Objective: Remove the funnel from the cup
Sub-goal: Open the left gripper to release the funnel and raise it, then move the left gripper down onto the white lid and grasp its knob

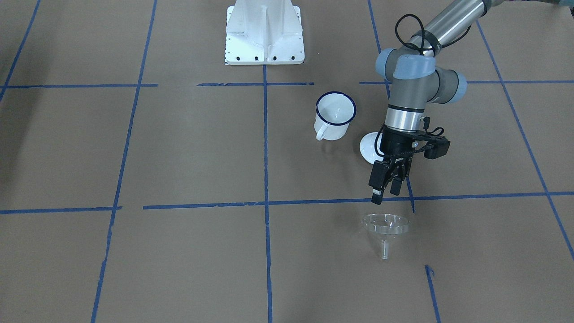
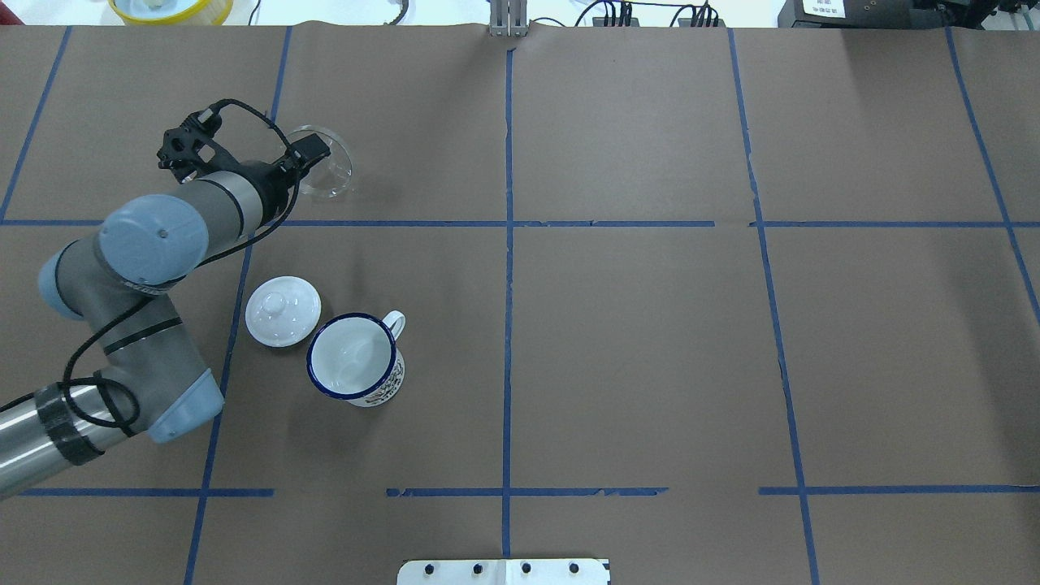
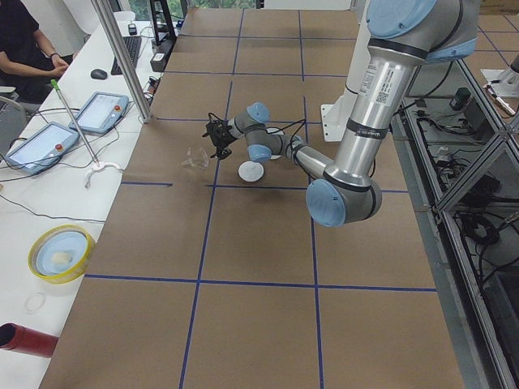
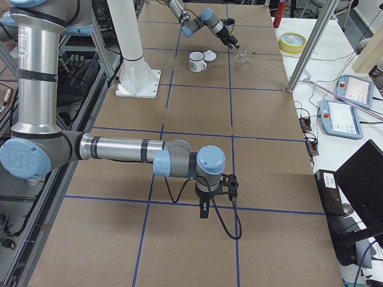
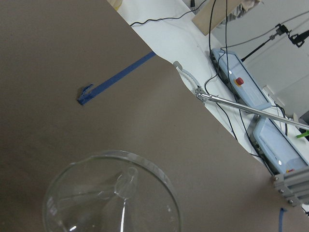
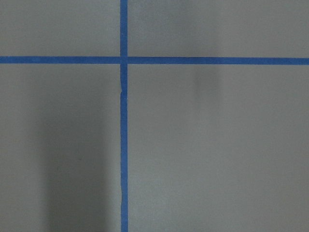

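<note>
Out of the mug and down on the brown paper-covered counter (image 1: 179,157): the small clear see-through funnel (image 1: 386,224) lies tipped on its side in a far square of the blue tape grid (image 1: 265,148). Its thin spout points away from the small white enamel cup with the dark blue rim (image 1: 335,117), which stands upright and empty well apart from it. My left arm (image 1: 406,96) reaches out over the spot, and my left jaws hang just above the funnel's wide rim, spread and pinching nothing. Nothing of mine touches the funnel, which reads to me as a release. The wrist camera looks at a slant into the funnel's bowl. I judge the removal itself done, with only a retreat left for that arm. The flat round white lid with a knob (image 2: 283,311) sits just beside the cup, untouched and no part of this job. My right arm (image 4: 119,148) waits low over bare paper at the other end of the counter, out of the way. My right jaws are spread.
</note>
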